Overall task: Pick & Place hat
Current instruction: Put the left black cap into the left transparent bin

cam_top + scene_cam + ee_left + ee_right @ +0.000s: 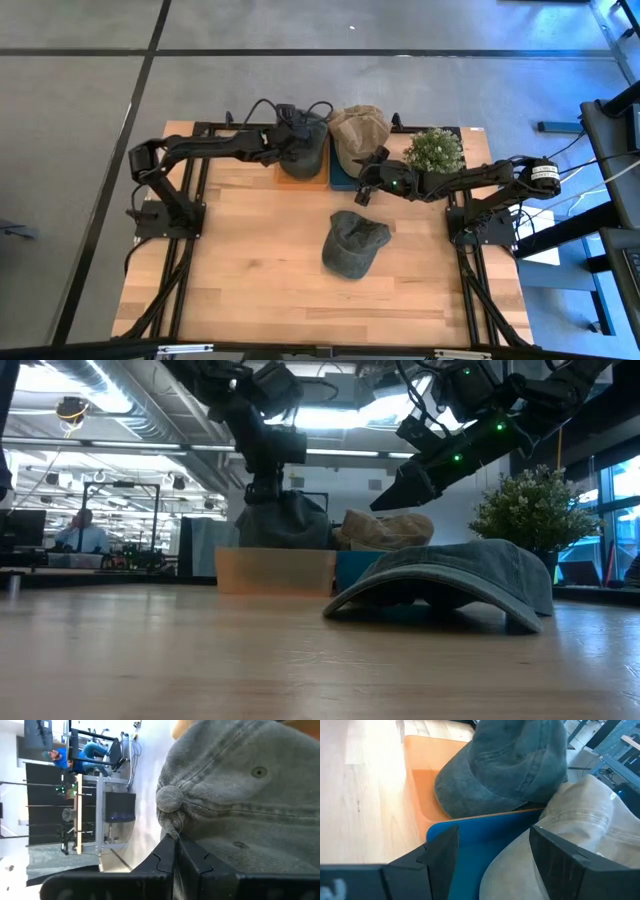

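Wooden tabletop (260, 280) on a black frame, grey floor around it; behind it in the low view, an open workspace with ceiling lights and a seated person (82, 532) far off at a desk. Three hats in sight. A dark grey-green denim cap (353, 243) lies loose near the table's middle, crown up and brim arched, touched by neither arm; in the low view it (455, 582) bows clear of the wood at its centre. At the far edge sit two shallow trays side by side: an orange tray (300, 180) and a blue tray (343, 180), touching or nearly so. On the orange tray rests a second grey denim cap (305, 150), faded, with stitched seams, an eyelet and a fabric top button (170, 799). The left gripper (178, 851) is over it, fingers pressed together just below that button and pinching a fold of cloth at the crown. On the blue tray sits a tan hat (360, 127), crumpled and pale. The right gripper (366, 183) hovers above the near edge of the blue tray with fingers spread apart, holding nothing; its wrist view shows the tan hat (580, 830) between and beyond the fingers. A small potted plant (436, 152) stands just right of the blue tray, close beside the right arm.
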Controlling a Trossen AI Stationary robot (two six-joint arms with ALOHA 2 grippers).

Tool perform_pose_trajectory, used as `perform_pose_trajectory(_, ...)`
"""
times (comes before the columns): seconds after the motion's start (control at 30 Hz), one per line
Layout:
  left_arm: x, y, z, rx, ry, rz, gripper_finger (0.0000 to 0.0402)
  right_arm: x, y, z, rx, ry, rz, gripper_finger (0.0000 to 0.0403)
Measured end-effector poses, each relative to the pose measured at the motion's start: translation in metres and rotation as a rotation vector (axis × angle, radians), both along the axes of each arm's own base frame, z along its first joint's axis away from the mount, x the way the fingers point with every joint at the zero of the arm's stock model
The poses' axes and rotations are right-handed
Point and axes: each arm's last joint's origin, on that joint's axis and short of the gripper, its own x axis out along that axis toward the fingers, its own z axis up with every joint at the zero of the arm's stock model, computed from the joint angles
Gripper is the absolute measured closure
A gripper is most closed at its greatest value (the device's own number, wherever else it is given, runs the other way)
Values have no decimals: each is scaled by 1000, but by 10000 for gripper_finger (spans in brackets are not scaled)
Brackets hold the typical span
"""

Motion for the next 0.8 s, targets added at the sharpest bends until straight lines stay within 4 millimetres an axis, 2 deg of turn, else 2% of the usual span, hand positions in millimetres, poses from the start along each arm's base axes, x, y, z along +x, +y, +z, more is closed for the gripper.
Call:
perform_pose_trajectory(0.2,2,5,-5,15,33,-1,389,-1,-2,-1,3,5,-7,160)
perform_pose_trajectory(0.4,3,5,-5,6,8,-5,371,-1,-2,-1,4,5,-7,160)
perform_pose_trajectory(0.8,4,3,-5,-12,-47,12,361,-1,-2,-1,5,5,-8,160)
